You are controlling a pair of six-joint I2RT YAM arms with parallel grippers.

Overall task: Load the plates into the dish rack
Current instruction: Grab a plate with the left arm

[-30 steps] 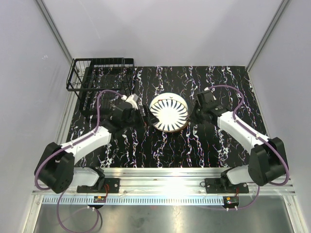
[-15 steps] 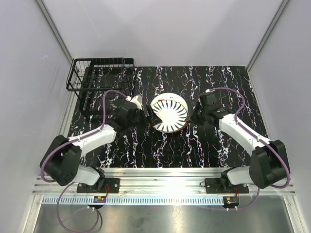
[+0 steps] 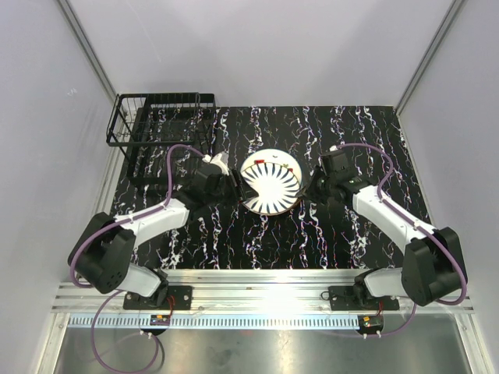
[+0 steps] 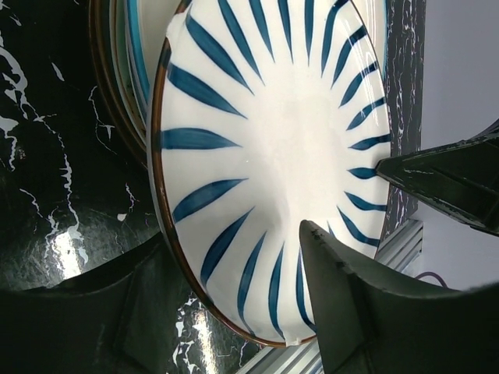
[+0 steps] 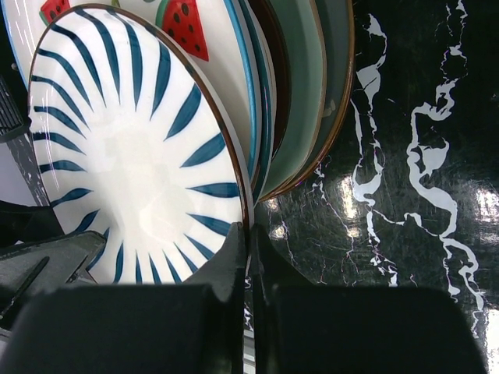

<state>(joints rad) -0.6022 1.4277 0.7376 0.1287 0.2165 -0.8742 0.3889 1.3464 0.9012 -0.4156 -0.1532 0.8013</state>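
Observation:
A stack of plates [image 3: 257,167] lies mid-table. Its top one, a white plate with dark blue radial stripes [image 3: 270,184], is tipped up off the stack. My right gripper [image 3: 306,189] is shut on this striped plate's right rim [image 5: 234,187], which is pinched between the fingertips [image 5: 250,230]. My left gripper [image 3: 237,187] straddles the opposite rim [image 4: 168,226]. One finger [image 4: 351,312] is over the plate's face and the other [image 4: 86,312] is under it, with the jaws still apart. The black wire dish rack [image 3: 160,125] stands at the far left with nothing in it.
Under the striped plate I see a watermelon-print plate [image 5: 183,23], blue-rimmed ones [image 4: 136,54] and a green one [image 5: 300,93]. The black marbled table top [image 3: 351,132] stretches between the stack and the rack. Grey walls close in on both sides and at the back.
My left gripper has moved right to the striped plate's left rim, and its jaws have narrowed around it. The right gripper has kept its hold; the plate sits slightly lower.

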